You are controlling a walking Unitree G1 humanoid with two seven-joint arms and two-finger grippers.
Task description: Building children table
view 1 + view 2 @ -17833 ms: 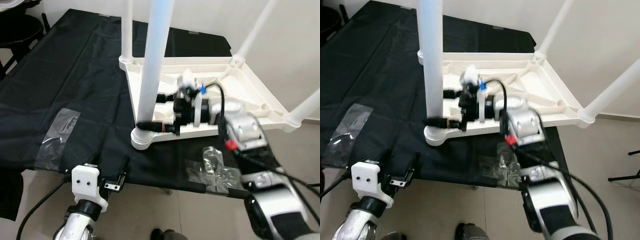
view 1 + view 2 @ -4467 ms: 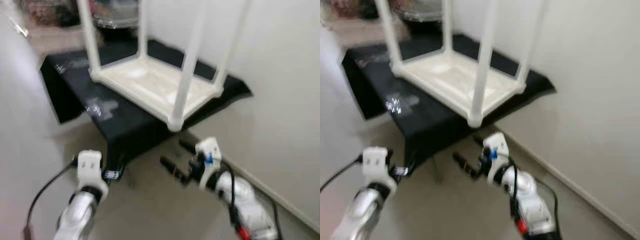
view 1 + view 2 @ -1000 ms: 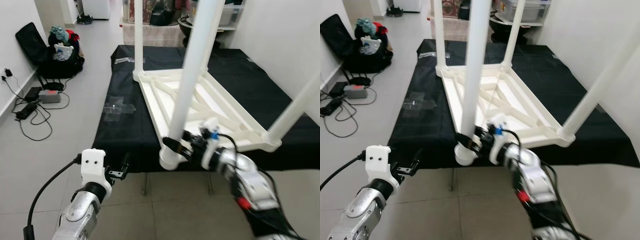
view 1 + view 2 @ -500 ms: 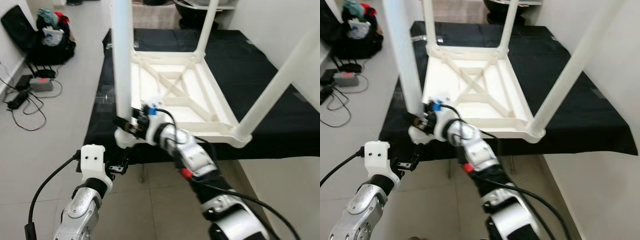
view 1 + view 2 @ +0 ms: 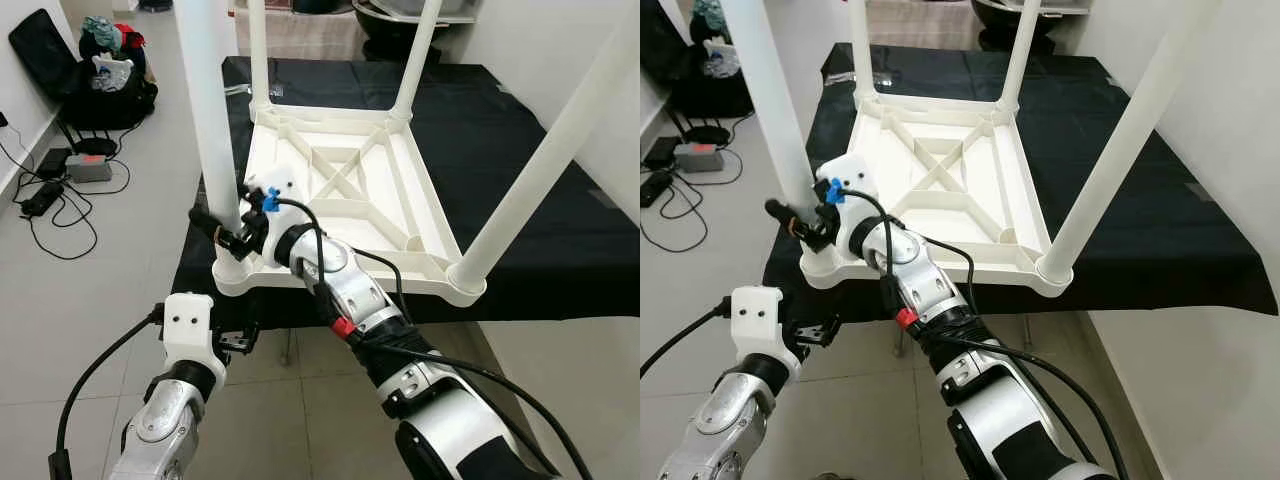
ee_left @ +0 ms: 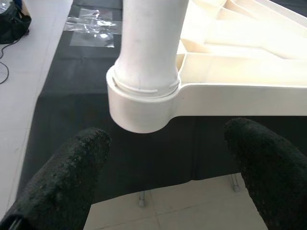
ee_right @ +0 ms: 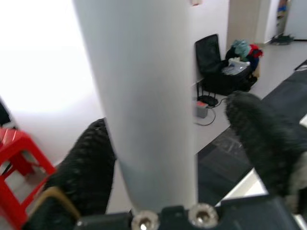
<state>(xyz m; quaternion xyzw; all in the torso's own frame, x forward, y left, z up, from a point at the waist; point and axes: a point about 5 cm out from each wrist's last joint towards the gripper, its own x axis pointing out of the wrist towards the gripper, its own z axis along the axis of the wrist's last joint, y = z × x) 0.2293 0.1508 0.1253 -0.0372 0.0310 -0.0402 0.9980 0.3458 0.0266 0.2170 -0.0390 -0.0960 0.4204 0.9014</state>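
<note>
Legs (image 5: 213, 120): four, seemingly all seated.

We see bright, even indoor light and sharp eye views, glare whitening the table (image 6: 249, 52), wrist-view fingers (image 7: 261, 139) softly blurred.

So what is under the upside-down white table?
A black cloth lies under the white table, spread over a low platform. What the cloth covers cannot be seen. The right gripper sits at the near-left leg.
</note>
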